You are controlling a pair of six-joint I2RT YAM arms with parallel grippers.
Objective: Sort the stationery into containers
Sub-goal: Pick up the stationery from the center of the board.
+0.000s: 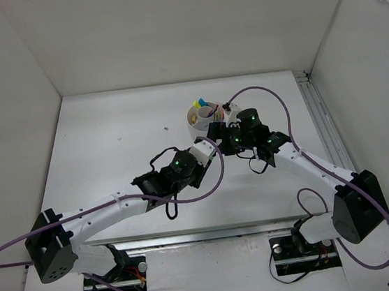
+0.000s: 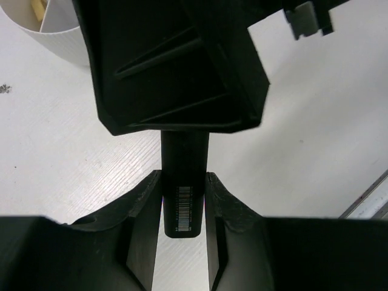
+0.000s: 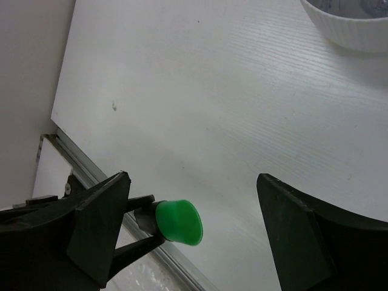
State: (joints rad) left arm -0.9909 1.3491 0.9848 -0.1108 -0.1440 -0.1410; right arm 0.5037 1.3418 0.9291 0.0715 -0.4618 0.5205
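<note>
My left gripper (image 2: 183, 182) is shut on a black highlighter (image 2: 185, 209) with a barcode on its barrel and holds it above the table. Its green cap (image 3: 177, 222) shows in the right wrist view, sticking out beside my right gripper's left finger. My right gripper (image 3: 193, 179) is open, with its jaws wide apart around the cap and not touching it. In the top view the left gripper (image 1: 212, 147) and the right gripper (image 1: 221, 131) meet just in front of the round white tub (image 1: 195, 123). The tub holds yellow and blue items.
The tub's rim shows at the top left of the left wrist view (image 2: 57, 42) and at the top right of the right wrist view (image 3: 348, 30). A metal rail (image 1: 322, 127) runs along the table's right edge. White walls enclose the table.
</note>
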